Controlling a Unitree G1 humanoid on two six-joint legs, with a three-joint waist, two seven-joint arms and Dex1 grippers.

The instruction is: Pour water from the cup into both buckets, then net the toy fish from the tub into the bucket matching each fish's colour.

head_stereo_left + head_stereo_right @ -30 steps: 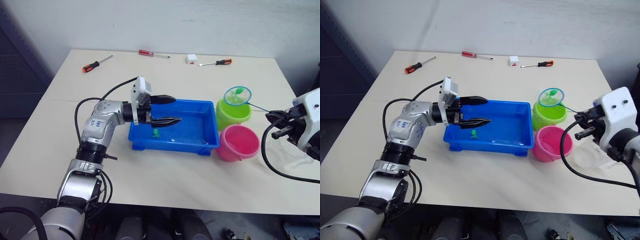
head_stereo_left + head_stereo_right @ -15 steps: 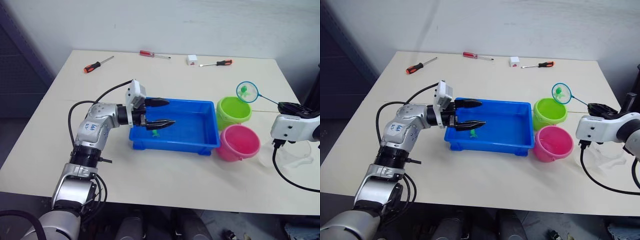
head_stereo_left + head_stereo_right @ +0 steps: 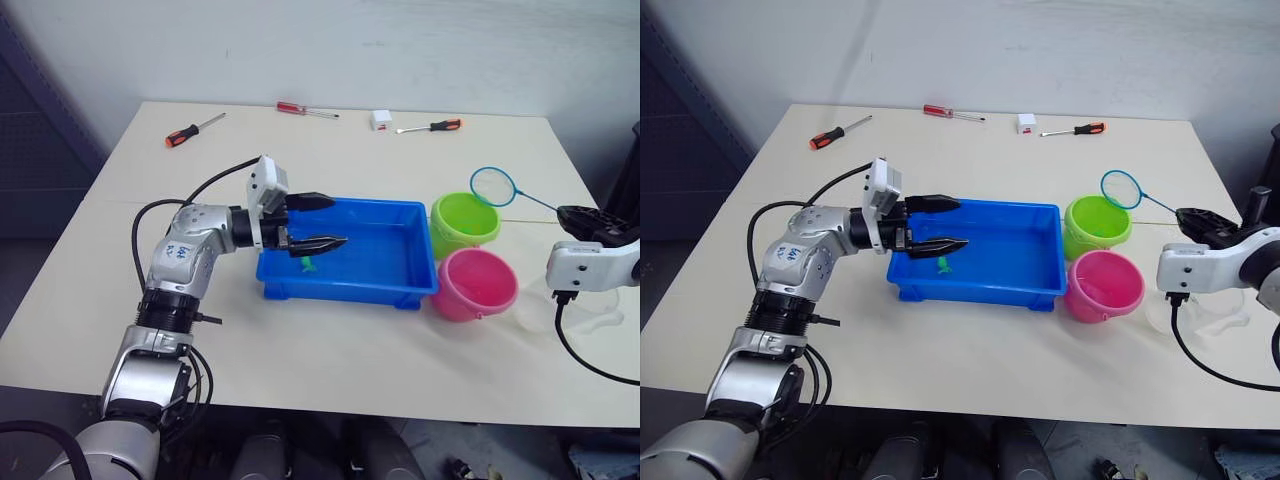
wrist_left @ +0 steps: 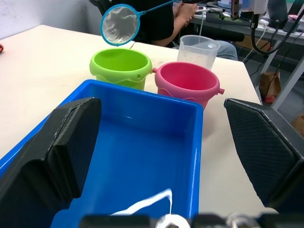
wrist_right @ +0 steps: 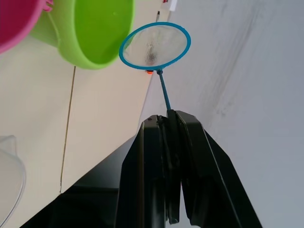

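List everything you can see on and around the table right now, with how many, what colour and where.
Table: one, beige, under everything.
Tub: one, blue, mid-table.
Toy fish: one, green, in the tub by the left claw.
Buckets: two, lime green bucket with pink bucket in front, on the tub's right.
Net: one, light blue hoop, in the air behind the green bucket.
Cup: one, clear, right of the pink bucket.
Screwdrivers: three, orange-handled, red-handled, orange-handled, along the far edge.
Small box: one, white, far edge.
Person: hands beyond the table.
Left claw: open, over the tub's left end.
Right claw: shut on the net's handle.
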